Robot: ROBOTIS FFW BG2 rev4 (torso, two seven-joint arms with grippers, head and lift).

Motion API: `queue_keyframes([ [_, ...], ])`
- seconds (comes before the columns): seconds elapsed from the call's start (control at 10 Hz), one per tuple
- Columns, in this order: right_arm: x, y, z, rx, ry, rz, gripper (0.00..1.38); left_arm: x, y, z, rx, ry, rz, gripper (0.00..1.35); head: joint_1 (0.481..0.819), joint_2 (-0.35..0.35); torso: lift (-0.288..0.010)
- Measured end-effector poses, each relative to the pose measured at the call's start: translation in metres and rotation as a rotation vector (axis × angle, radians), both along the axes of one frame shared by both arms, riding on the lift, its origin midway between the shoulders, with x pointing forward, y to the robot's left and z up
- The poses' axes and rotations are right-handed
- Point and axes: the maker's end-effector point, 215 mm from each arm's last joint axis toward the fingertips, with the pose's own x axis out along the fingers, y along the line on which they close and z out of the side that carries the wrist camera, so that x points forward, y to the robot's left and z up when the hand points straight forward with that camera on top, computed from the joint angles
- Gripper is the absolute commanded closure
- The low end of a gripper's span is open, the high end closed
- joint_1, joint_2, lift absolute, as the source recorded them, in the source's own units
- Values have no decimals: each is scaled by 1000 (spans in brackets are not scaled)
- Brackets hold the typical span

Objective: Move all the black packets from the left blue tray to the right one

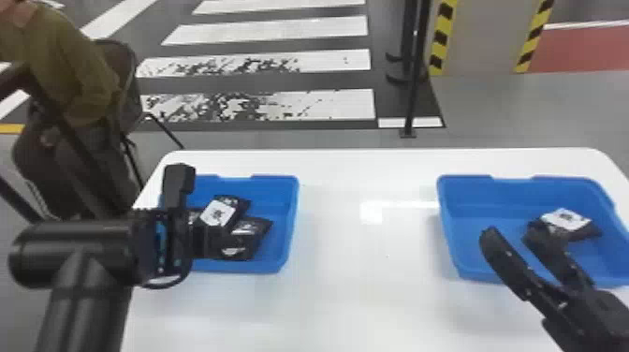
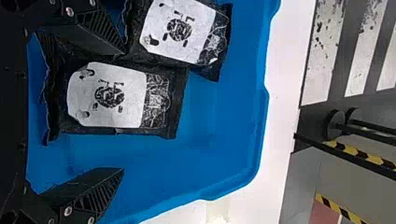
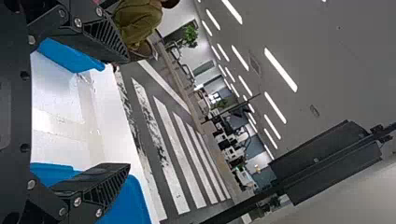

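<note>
Toward the far-left corner of the white worktop: shallow blue plastic tray, your source. In it, at least two flat black packets with white labels, overlapping; a dark corner beneath may be a third, can't tell. Toward the far-right corner: second blue plastic tray, holding at least one black packet with a white label. Your transfer looks partly done, the larger share left to shift.

Left hand: fingers apart, over the source, a labelled packet in view between them, clamped on nothing. Right hand: fingers apart, nothing held, tips overlapping the second tray in the head view; height unclear.

Edges: source sits close to the worktop's left edge, so favour your swing inward. Wide white span between trays gives you crossing room. Lift over both inner walls. Second tray's left half shows bare blue floor, likely your landing spot; mind the right hand there.
</note>
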Motion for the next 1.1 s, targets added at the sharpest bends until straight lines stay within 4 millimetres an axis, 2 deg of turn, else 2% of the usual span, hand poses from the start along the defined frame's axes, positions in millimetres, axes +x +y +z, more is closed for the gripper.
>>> queue_keyframes([
  [0.1, 0, 1, -2, 6, 6, 2, 240, 2, -1, -7, 0, 21, 0, 334, 695, 125, -140],
  [0.2, -1, 2, -3, 11, 11, 4, 240, 3, 0, -13, 2, 37, 2, 743, 695, 125, -140],
  [0.4, -1, 3, -4, 21, 17, 7, 243, 2, 1, -18, -1, 46, 6, 1130, 695, 130, -140],
  [0.6, -1, 3, -6, 32, 21, 9, 248, 2, 4, -21, 3, 31, 7, 1219, 695, 133, -140],
  [0.8, -2, 4, -7, 43, 26, 12, 246, 6, 4, -14, -7, -20, 1, 1214, 695, 135, -140],
  [1.1, -3, 6, -2, 52, 17, 17, 246, -7, -3, 33, -33, -146, -19, 1214, 695, 133, -140],
])
